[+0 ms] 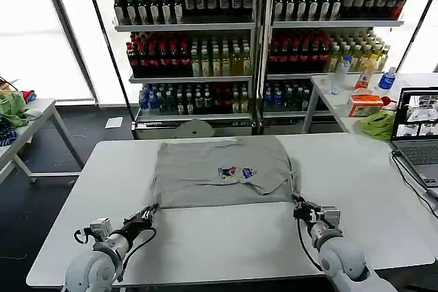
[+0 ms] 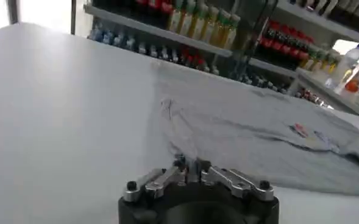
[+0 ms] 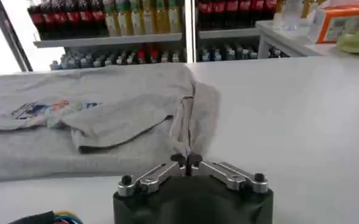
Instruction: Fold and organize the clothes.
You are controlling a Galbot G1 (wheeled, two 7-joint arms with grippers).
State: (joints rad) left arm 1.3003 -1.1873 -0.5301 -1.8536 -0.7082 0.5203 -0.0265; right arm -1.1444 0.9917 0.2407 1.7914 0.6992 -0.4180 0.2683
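- Light grey cotton T-shirt with a small multicoloured chest print point(image 1: 222, 172) lies flat in the middle of the white table point(image 1: 205, 244), already partly folded: sleeves turned in over the body, print facing up, hem edge towards the robot.
- Left gripper point(image 1: 148, 213) sits at the near-left corner of the shirt. In the left wrist view its fingers point(image 2: 180, 163) are pressed together right at the cloth edge. It looks like a pinch on the hem corner, but I can't tell for sure that fabric is caught.
- Right gripper point(image 1: 298, 206) sits at the near-right corner of the shirt. In the right wrist view its fingertips point(image 3: 186, 161) are closed tight on the bunched side fold, pinching the shirt.
- Handling, my guess: light, thin, limp cotton with no stiffness. It will sag and drape between two held points and drag on the table. Not fragile, and not very slippery.
- Best hold: both near corners at the hem, through all the layers at once, so the turned-in sleeves don't fall open when the edge is lifted over.
- Risk: one layer slips out of a pinch, the fold goes skewed, wrinkles form near the print.
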